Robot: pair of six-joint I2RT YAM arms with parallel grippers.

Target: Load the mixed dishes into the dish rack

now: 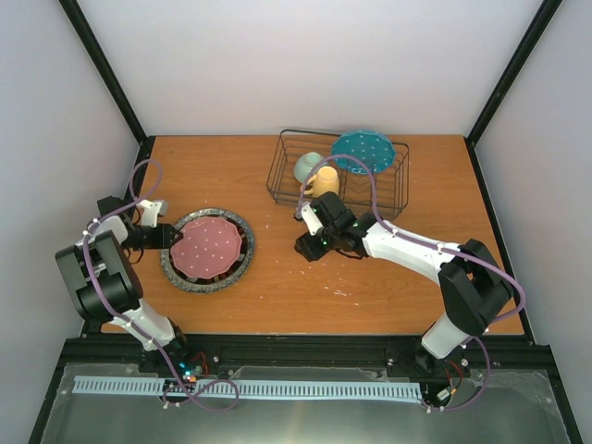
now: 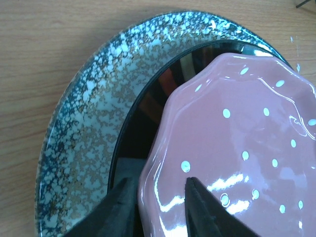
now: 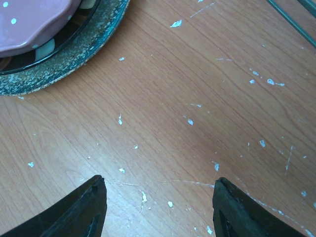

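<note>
The pink white-dotted plate (image 1: pixel 208 245) lies on the dark plate (image 2: pixel 148 108), which lies on the grey speckled plate (image 1: pixel 176 276), left of centre. My left gripper (image 1: pixel 176 236) is closing on the pink plate's (image 2: pixel 247 138) left rim, one finger under it and one on top (image 2: pixel 160 207). The black wire dish rack (image 1: pixel 393 199) at the back holds the yellow mug (image 1: pixel 324 180), the pale green bowl (image 1: pixel 307 166) and the teal dotted plate (image 1: pixel 363 151), which leans. My right gripper (image 1: pixel 303 248) hangs open and empty over bare wood (image 3: pixel 158 197).
The stack's right edge shows at the top left of the right wrist view: the pink plate (image 3: pixel 29 24) over the speckled rim (image 3: pixel 74 59). A rack wire (image 3: pixel 296 24) crosses that view's top right corner. The wooden table (image 1: pixel 370 287) has white flecks.
</note>
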